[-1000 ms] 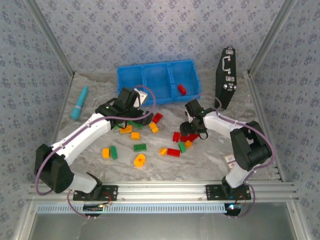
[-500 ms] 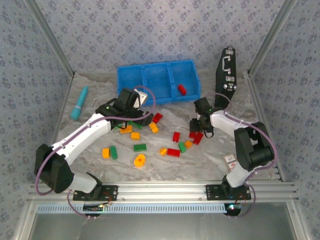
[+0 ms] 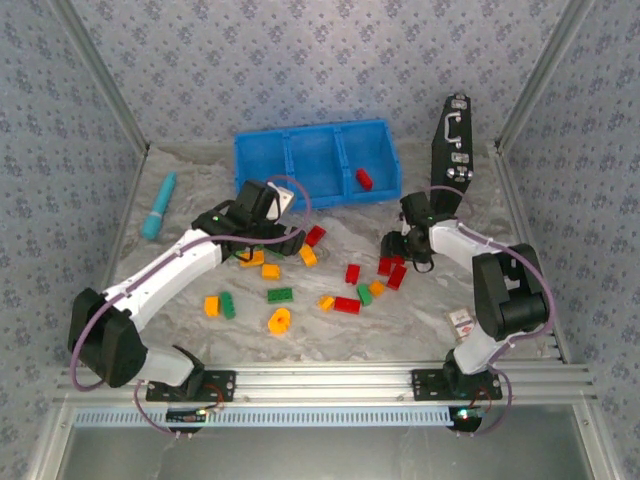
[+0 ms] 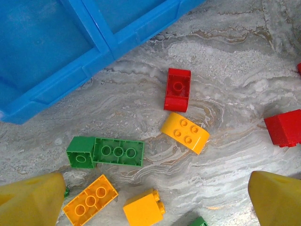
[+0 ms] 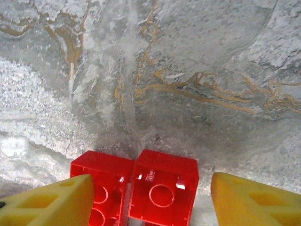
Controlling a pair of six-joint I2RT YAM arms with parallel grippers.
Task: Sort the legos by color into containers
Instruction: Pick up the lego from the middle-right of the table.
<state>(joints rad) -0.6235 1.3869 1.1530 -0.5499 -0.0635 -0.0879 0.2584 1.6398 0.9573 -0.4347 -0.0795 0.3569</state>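
Right claw: I am holding my right claw [image 5: 151, 200] spread wide and low over the grey marbled table top [image 5: 188, 70], its yellow fingers [image 5: 47, 202] gripping nothing.

Between its fingers: two small red plastic bricks [image 5: 162, 190] are lying hollow side up and touching each other. One is sitting almost centred, while the other is partly hiding behind one finger.

Left claw: my left claw [image 4: 153, 200] is also hanging open and carrying nothing, just on the near side of the tray's left end.

Under it: a plain orange-yellow cube brick [image 4: 143, 207] is lying between the fingertips. An orange studded brick [image 4: 90, 200] and a green pair [image 4: 104, 151] are sitting closer to the tray.

Landmark: the bright blue plastic three-compartment tray [image 3: 312, 131] is standing at the far side. One red brick [image 3: 364, 179] is lying in its right compartment.

Loose bricks: red, green and orange pieces are lying scattered on the near side of the tray.

Step in hand: I am judging this as lining up a red pick, with the sort barely begun.

Next move: it is calling for me to centre on one brick alone and close gently. Because the pair is touching, I am risking pinching both. After that I would be carrying it to the tray's right compartment.
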